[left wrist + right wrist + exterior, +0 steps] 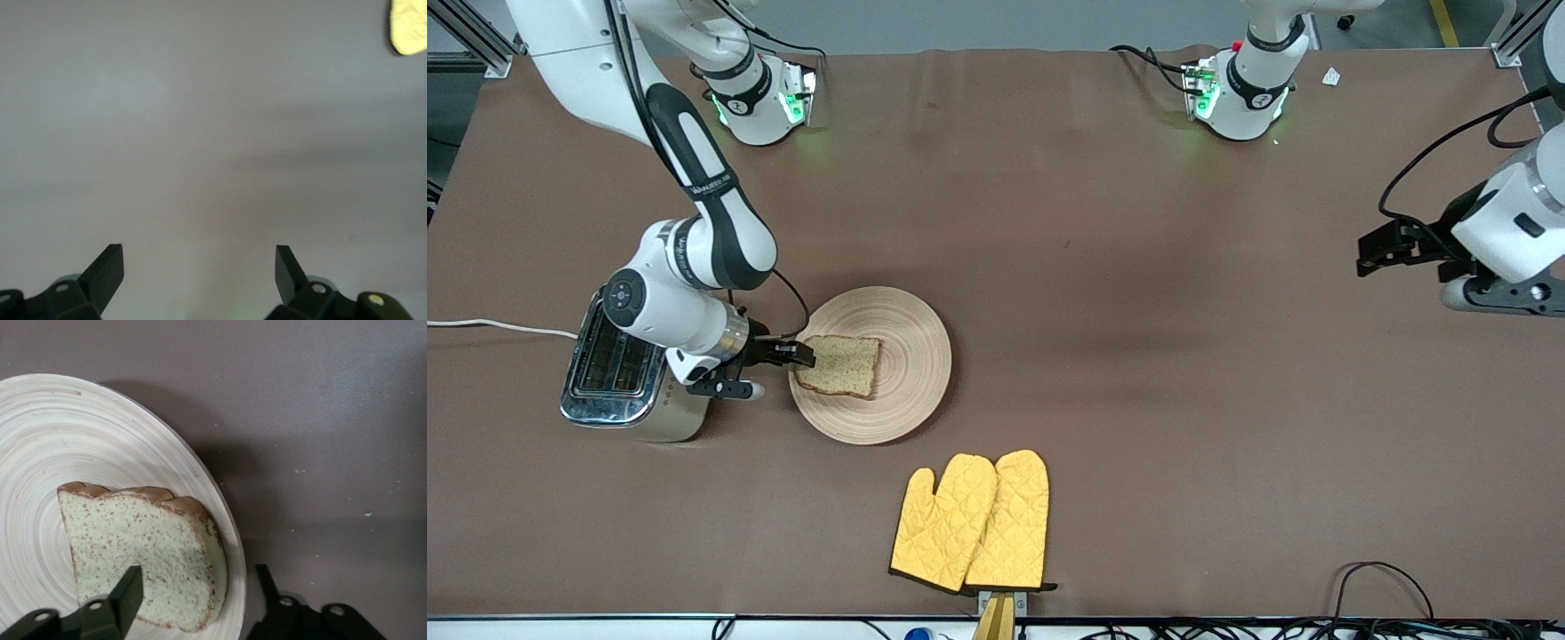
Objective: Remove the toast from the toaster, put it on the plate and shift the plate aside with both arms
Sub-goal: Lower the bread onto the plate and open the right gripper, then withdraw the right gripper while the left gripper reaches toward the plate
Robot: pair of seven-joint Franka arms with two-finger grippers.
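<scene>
Matte brown tabletop (pixel 1103 222), cloth-like. Landmark: round beige plate (pixel 911 391), wood-look, concentric grooves. Chrome two-slot toaster (pixel 618 378) beside it, toward right arm's end. Right tool (pixel 805 354) at plate rim, fingers apart astride the toast edge. Square speckled toast (pixel 840 364) flat on plate. Quilted yellow oven mitts (pixel 974 524) nearer camera. Left tool (pixel 1383 252) moves, wide, empty. No readable labels.

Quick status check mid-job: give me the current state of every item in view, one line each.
toast: lying flat on the plate, at the edge nearest the toaster.
plate: on the table beside the toaster, not gripped.
toaster: upright, slots look empty.
oven mitts: flat, side by side, overlapping, nearer the front camera than the plate.
right gripper: open, fingers either side of the toast's edge.
left gripper: open, empty, moving over bare table.
</scene>
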